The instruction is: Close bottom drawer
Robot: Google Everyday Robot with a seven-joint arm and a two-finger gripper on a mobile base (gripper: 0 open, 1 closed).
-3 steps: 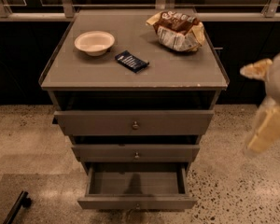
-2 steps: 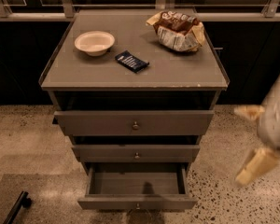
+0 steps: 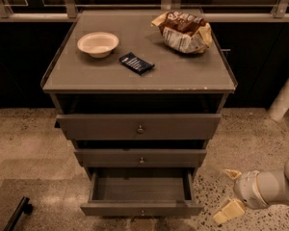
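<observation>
Bottom drawer (image 3: 140,189); gripper (image 3: 230,192) beside, empty fingers (image 3: 229,211) apart

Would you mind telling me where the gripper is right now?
The gripper hangs open at the lower right of the camera view, just right of the pulled-out bottom drawer, over the speckled floor.

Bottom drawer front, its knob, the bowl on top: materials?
Bottom drawer: grey painted wood or laminate, matte, flat even tone; can't settle which. Knob: likely metal, small glint. Bowl: off-white, dull, paper or moulded fibre perhaps. Claw, open, low right of the drawer: cream, plastic-looking.
</observation>
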